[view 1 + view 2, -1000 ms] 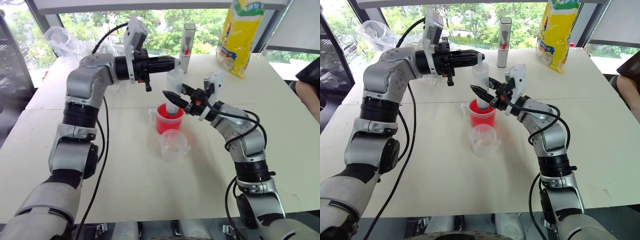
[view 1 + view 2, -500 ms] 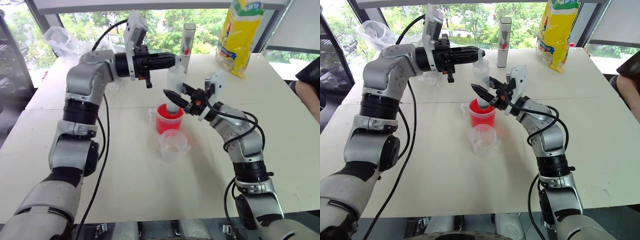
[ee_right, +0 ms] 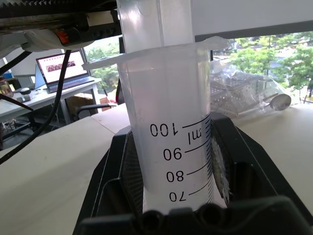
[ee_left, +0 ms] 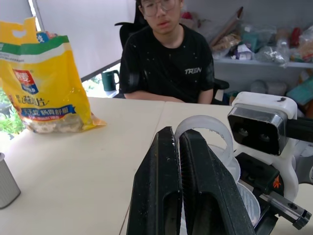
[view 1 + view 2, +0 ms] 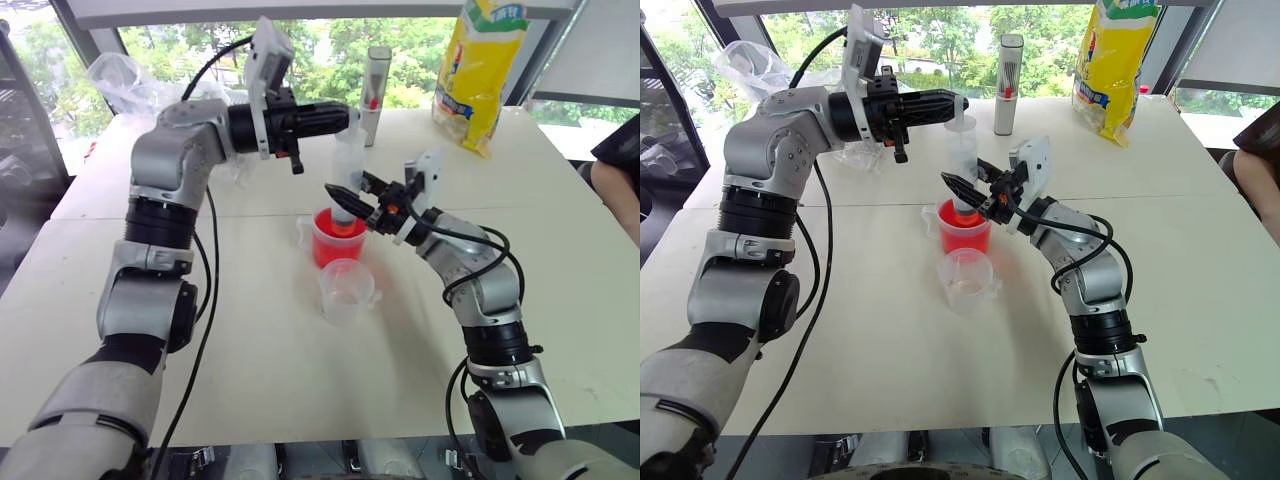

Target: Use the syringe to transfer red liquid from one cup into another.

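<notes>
Over the white table [image 5: 250, 380] the right gripper [image 5: 345, 193] clamps the syringe [image 5: 347, 175] upright in the red cup [image 5: 335, 238] while the left gripper [image 5: 340, 118], pinched on its plunger, should pull straight up, slowly.

I'm looking over a pale desk [image 5: 260, 380] with a seam across it. Beyond its far edge, big windows [image 5: 300, 50] show green trees in daylight. A person [image 4: 166, 58] in black sits at the right edge, cluttered shelves [image 4: 274, 54] behind.
</notes>
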`<state>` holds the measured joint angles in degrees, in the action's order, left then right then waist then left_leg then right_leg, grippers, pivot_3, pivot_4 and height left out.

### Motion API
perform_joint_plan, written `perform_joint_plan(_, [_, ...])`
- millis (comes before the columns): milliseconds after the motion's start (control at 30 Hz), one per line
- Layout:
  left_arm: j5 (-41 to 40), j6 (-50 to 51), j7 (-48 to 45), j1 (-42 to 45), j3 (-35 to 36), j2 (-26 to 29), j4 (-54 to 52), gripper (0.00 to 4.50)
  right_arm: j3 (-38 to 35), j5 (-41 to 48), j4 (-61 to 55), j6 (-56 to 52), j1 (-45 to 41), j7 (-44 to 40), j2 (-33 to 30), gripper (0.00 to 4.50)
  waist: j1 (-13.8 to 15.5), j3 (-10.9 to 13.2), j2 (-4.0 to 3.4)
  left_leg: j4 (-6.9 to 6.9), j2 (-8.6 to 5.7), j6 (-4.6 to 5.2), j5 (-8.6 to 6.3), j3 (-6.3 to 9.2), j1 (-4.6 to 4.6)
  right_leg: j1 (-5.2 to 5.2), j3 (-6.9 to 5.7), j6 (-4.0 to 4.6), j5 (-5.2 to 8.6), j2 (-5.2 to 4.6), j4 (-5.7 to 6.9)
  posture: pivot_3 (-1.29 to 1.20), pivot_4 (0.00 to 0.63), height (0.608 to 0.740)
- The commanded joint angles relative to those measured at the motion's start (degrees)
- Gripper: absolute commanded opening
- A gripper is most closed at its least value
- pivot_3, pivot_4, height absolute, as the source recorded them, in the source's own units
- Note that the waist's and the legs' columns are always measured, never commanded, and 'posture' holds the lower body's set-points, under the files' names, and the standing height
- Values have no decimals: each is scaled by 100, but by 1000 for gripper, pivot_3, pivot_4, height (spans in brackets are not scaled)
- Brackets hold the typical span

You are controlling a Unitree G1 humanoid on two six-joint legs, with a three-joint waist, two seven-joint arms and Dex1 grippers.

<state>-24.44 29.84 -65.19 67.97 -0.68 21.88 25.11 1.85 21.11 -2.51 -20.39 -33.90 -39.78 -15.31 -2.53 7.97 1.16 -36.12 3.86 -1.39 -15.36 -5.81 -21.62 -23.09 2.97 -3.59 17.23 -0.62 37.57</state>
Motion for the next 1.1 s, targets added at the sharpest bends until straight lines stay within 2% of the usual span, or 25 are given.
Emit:
perform_joint_plan(33, [-251, -172, 171, 380, 413, 41, -351, 55, 364, -1, -132, -71, 53, -235, 40, 1493, -1, 0, 0, 0, 0, 0, 0, 0, 0, 0, 0, 0, 0, 0, 0, 0, 150, 740])
perform_joint_plan(167, [-202, -110, 169, 251, 355, 110, -442, 55, 304, 46, -223, -120, -24, -219, 19, 1493, -2, 0, 0, 0, 0, 0, 0, 0, 0, 0, 0, 0, 0, 0, 0, 0, 150, 740])
perform_joint_plan(200, [-170, -95, 170, 193, 321, 135, -473, 310, 283, 59, -251, -134, -57, -213, 10, 1493, -2, 0, 0, 0, 0, 0, 0, 0, 0, 0, 0, 0, 0, 0, 0, 0, 150, 740])
perform_joint_plan(267, [-124, -92, 178, 107, 276, 169, -497, 973, 257, 71, -291, -151, -109, -206, -6, 1493, -4, 0, 0, 0, 0, 0, 0, 1, 0, 0, 0, 0, 0, 0, 0, 0, 150, 740])
perform_joint_plan(500, [-144, -78, 209, -177, 333, 370, -701, 4301, 166, 115, -451, -206, -290, -175, -70, 1493, -1, 0, 0, 0, 1, -1, 0, 0, 1, 0, 0, 0, 0, 0, 2, 0, 150, 740])
perform_joint_plan(533, [-173, -41, 220, -209, 393, 422, -730, 4413, 151, 123, -470, -218, -313, -170, -83, 1493, 0, 0, 0, 0, 1, -1, 1, 1, 1, 0, 0, 0, 0, 0, 2, 0, 150, 740])
perform_joint_plan(900, [-213, 107, 377, -803, 825, 1299, -893, 4413, -97, 157, -374, -202, -574, -93, -275, 1493, -1, 0, 0, 1, 4, -4, 2, 0, 5, -1, 0, 0, 0, 0, 8, 0, 150, 740])
perform_joint_plan(1100, [-362, 292, 517, -1055, 996, 1504, -1100, 4413, -272, 234, -458, -332, -682, -65, -409, 1493, 13, 0, 0, -1, 2, -4, 2, -2, 3, -1, 0, 0, 0, -6, 8, 0, 150, 740])
